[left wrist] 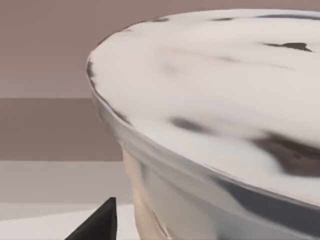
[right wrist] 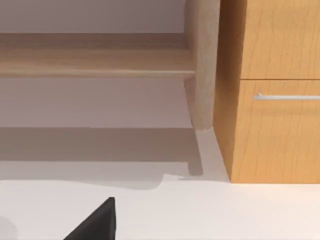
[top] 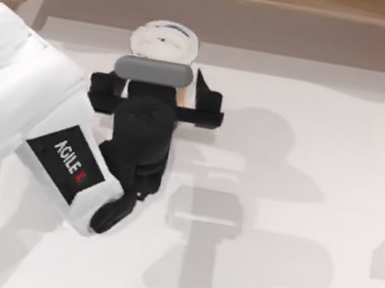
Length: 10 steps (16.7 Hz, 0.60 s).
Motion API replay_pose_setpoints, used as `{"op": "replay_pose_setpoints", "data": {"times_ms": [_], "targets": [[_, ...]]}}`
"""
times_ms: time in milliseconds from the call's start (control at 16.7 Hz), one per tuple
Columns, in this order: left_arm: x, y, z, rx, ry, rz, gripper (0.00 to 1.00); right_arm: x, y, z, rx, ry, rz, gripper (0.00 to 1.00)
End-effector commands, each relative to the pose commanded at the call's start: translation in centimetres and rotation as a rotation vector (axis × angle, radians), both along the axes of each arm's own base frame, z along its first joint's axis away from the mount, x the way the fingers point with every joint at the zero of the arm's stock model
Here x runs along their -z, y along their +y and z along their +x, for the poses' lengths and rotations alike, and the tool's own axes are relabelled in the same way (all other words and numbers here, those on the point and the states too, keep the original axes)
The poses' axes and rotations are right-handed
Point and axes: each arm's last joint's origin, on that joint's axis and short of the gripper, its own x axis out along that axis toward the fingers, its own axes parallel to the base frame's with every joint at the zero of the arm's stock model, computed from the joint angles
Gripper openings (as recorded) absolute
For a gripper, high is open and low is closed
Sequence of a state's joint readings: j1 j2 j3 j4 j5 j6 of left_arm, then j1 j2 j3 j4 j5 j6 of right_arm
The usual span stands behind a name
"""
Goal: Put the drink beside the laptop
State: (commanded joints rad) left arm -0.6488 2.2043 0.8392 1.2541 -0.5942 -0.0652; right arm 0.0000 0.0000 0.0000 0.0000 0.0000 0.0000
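1. The left gripper [top: 161, 72] is at the drink [top: 165, 42], which stands near the far edge of the table [top: 335, 175], left of centre. From above, the white lid pokes out just beyond the gripper's grey crossbar and black body.

2. In the left wrist view the drink [left wrist: 215, 125] looms huge, lid rim and clear wall right against the camera, with one dark fingertip [left wrist: 97, 225] low in the corner. The jaws reach along the cup's sides, but I cannot tell whether they are clamped on it or standing apart; the wrist body hides the contact from above.

3. Risk one, as I judge it: a tall cup taken up near the lid can tilt or slip if the squeeze is light, and the smooth plastic wall will not help.

4. Risk two: if the jaws are not yet closed, any sideways nudge from the wrist could topple the cup off that far edge, which is close behind it.

5. Risk three: I can see only part of the laptop in these views, so the drop-off spot is unconfirmed. A blind carry could knock the drink into it.

6. The right gripper [right wrist: 92, 222] sits parked, its camera looking over the table toward a wooden cabinet [right wrist: 270, 100] and a wooden leg [right wrist: 202, 65].
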Motion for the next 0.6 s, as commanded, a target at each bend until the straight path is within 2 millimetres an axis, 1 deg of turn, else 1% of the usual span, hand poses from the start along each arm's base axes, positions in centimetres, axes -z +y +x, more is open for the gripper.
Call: {"op": "replay_pose_setpoints", "data": {"times_ms": [600], "targets": [[0.00, 0.00, 0.00, 0.000, 0.000, 0.000, 0.17, 0.00, 0.00, 0.00, 0.000, 0.000, 0.000, 1.00]]}}
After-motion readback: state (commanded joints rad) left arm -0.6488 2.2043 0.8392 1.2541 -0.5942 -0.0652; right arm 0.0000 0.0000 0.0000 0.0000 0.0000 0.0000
